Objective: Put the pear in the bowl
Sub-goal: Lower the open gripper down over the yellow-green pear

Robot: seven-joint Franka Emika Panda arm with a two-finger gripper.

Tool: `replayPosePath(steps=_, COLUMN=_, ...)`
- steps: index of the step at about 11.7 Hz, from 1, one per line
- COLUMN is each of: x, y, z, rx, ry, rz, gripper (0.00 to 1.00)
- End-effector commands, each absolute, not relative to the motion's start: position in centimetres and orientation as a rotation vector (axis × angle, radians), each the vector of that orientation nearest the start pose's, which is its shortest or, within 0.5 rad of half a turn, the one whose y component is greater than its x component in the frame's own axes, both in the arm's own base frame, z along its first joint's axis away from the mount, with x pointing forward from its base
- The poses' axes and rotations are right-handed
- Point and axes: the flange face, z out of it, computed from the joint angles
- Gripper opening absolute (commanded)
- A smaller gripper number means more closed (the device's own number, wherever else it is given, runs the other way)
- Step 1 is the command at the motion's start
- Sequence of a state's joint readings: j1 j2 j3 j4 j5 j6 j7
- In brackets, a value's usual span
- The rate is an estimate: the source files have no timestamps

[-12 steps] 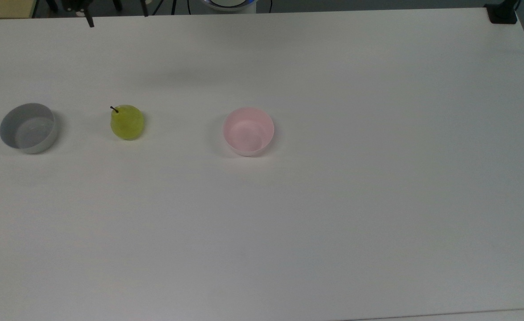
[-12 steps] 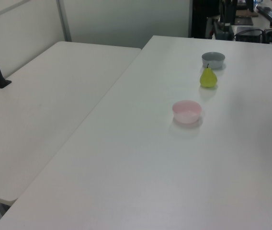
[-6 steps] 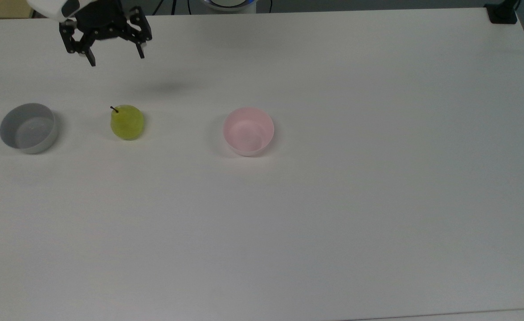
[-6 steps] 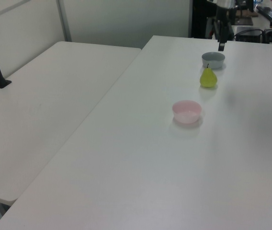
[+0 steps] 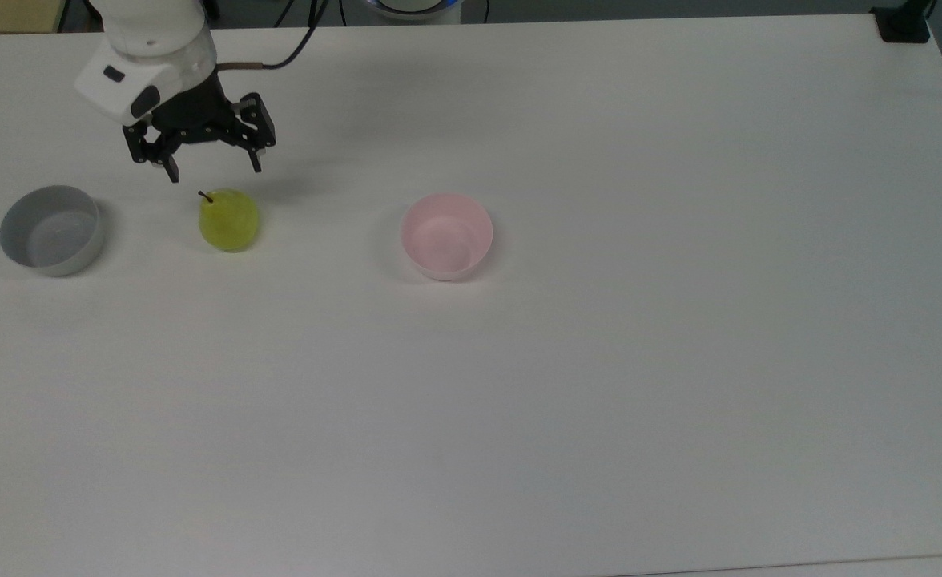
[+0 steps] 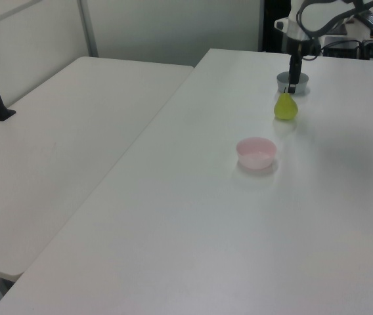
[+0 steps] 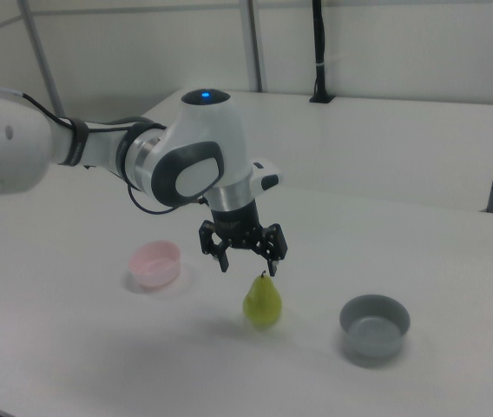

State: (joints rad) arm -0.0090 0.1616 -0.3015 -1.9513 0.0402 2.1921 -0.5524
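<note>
Your claw [image 5: 213,170] hangs with its fingers spread wide and holding nothing, in the upper left of the top view, just above the pear [image 5: 229,219]. The pear stands upright on the white table [image 5: 599,361], between the grey bowl [image 5: 51,230] at far left and the pink bowl [image 5: 447,236] near centre.

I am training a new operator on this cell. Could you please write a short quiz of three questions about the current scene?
1. True or false: the pear is already inside the pink bowl.
2. In the top view, which lies between the two others: A) grey bowl, B) pear, C) pink bowl?
3. The gripper is open and holds ____.

Key: 1 false; 2 B; 3 nothing.
</note>
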Motion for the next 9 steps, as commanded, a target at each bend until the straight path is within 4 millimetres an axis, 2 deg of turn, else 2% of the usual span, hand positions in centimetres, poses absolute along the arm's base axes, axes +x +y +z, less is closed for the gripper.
replayPosePath(steps=1, x=58.2, y=-17.7, z=38.1, rx=-3.181, ry=-0.336, rz=-0.137, gripper=1.00)
replayPosePath(steps=5, x=58.8, y=-17.4, z=35.4, rx=-3.196, ry=-0.363, rz=-0.116, gripper=1.00)
replayPosePath(steps=6, x=58.9, y=-17.4, z=34.9, rx=-3.197, ry=-0.364, rz=-0.106, gripper=0.93)
replayPosePath(steps=9, x=58.9, y=-17.3, z=34.3, rx=-3.196, ry=-0.365, rz=-0.091, gripper=0.42)
